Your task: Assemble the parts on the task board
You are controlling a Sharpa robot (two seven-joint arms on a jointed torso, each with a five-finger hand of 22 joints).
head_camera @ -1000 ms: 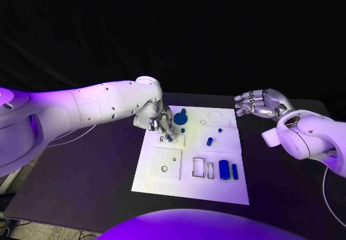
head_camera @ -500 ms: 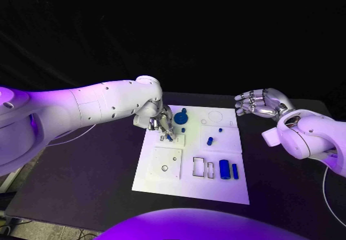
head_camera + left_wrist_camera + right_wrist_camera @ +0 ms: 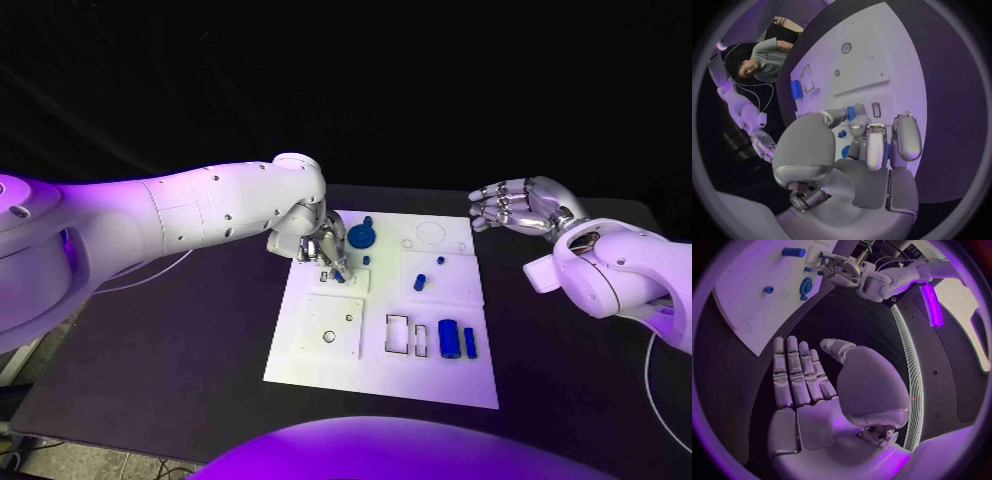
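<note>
The white task board (image 3: 378, 365) lies in the middle of the black table. My left hand (image 3: 307, 242) hovers over the board's far left corner. Its fingers are curled, and thumb and finger pinch a small blue part (image 3: 336, 272) (image 3: 852, 112) just above a small square plate on the board. A blue disc (image 3: 361, 237) (image 3: 806, 286) lies right beside that hand. My right hand (image 3: 512, 208) (image 3: 811, 385) is raised past the board's far right corner, fingers side by side and holding nothing.
On the board, a blue cylinder (image 3: 450, 340) (image 3: 796, 89) and a slim blue bar (image 3: 470, 343) lie at the near right. A small blue peg (image 3: 420, 283) stands mid-board. Outlined slots (image 3: 397, 334) sit beside a raised white plate (image 3: 330, 327).
</note>
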